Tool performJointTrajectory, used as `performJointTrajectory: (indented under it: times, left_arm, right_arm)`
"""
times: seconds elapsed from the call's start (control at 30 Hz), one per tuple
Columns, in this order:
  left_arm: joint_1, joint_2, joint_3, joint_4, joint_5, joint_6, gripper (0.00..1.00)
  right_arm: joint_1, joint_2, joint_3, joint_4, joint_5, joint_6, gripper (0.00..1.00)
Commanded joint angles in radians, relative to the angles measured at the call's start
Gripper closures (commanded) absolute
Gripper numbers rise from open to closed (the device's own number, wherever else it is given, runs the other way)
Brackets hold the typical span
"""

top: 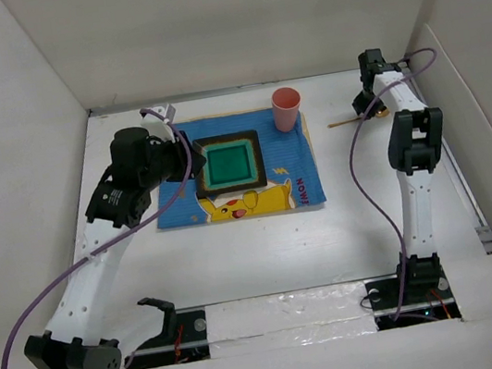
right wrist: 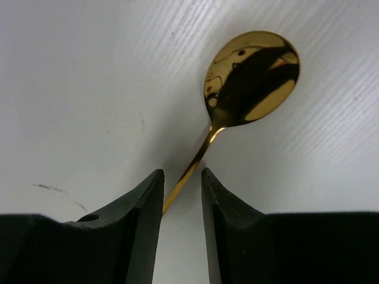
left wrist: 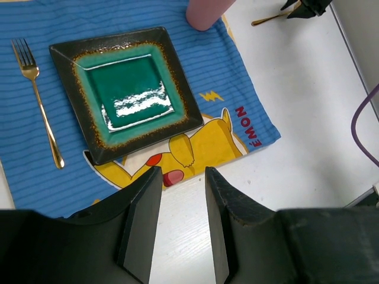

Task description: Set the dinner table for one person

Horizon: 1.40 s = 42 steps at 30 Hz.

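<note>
The desk (top: 267,256) is the wide white top that fills the floor of the top view and carries everything. In its far half lies the blue cartoon mat (left wrist: 249,112), with the square green plate (left wrist: 127,89) in its middle. The gold fork (left wrist: 38,100) lies on the mat just left of the plate, and the pink cup (top: 286,108) stands at the mat's far right corner.

The gold spoon (right wrist: 251,80) lies off the mat on bare desk to its right, so I judge the spoon to be the step in hand. My right pincer (right wrist: 182,174) is down over it with the fingers a little apart. The thin handle runs into the gap, closer to one finger, and I do not think it is clamped yet. Next I need to close squarely on that slim handle without letting it skid, then lift it and carry it to the bare strip of mat right of the plate.

My left pincer (left wrist: 182,171) hangs over the mat's left part, fingers apart and holding nothing.

Only my right wrist view shows the handle sitting between the fingers; from above the spoon is a sliver beside my arm. Only my left wrist view shows the fork, which my left arm hides in the top view.
</note>
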Motion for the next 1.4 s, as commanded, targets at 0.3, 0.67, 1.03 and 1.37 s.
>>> performJointTrajectory:
  times: [0.3,0.67,1.03,1.37]
  left_arm:
    - [-0.002,-0.108,0.049,-0.058,-0.063,0.029,0.68]
    - [-0.002,-0.083,-0.049,0.051,0.021,-0.045,0.69]
    - [-0.002,0.003,0.023,0.122,-0.039,-0.155,0.68]
    - [-0.002,-0.019,0.066,0.098,-0.123,-0.148,0.66]
  right_arm:
    - [0.033,0.051,0.091,-0.171,0.055,-0.058,0.98]
    - [0.042,-0.466,-0.603,0.253,0.052,-0.197,1.0]
    - [0.243,-0.959,-0.809,0.379,-0.144,-0.323,1.0]
    - [0.56,-0.948,-0.756,0.374,-0.299,-0.429,1.0]
